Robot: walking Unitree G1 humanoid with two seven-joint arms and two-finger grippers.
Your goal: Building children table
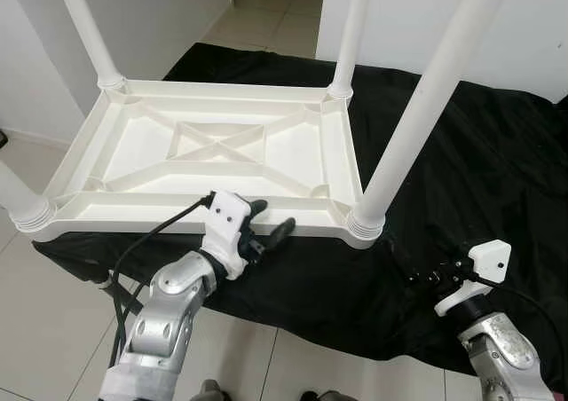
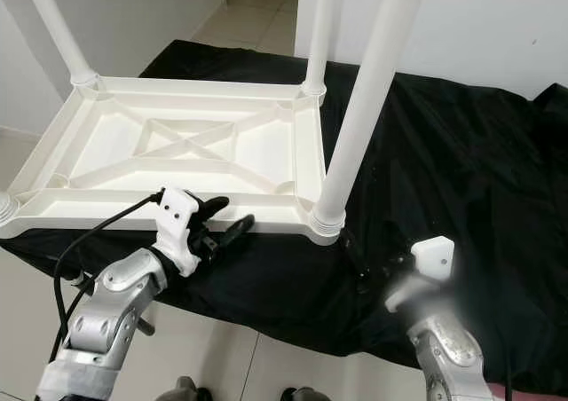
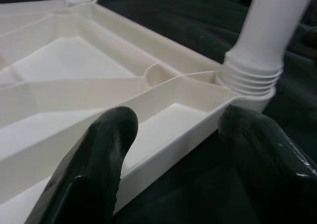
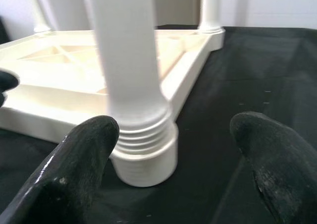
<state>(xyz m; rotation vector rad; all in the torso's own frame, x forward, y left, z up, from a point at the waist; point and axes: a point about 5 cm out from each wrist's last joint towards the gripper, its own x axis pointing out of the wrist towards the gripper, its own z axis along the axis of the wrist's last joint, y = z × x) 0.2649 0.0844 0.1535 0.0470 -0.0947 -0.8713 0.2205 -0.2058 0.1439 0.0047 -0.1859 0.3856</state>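
Upside down, a white plastic table [image 1: 213, 148] lies on a black cloth [image 1: 479, 161] spread over a raised work table above a pale tiled floor [image 1: 275, 11], ribbed underside facing up with an X-shaped brace in the middle. Four white legs stand up from its corners: far left leg [image 1: 89, 28], far right leg [image 1: 353, 28], near right leg [image 1: 426, 99], and near left leg [image 1: 18, 197] at the frame edge. Left gripper [image 1: 262, 228] sits at the table's near rim, right of its middle, fingers spread apart and gripping nothing; in the left wrist view one finger [image 3: 94, 169] is over the inside of the rim and the other is outside it over the cloth, contact with the rim cannot be told. Right gripper [image 1: 426, 277] hovers low over the cloth, near and just right of the near right leg's threaded base [image 4: 143, 149], fingers [image 4: 79, 169] wide apart, holding nothing, not touching the leg. White walls stand behind.
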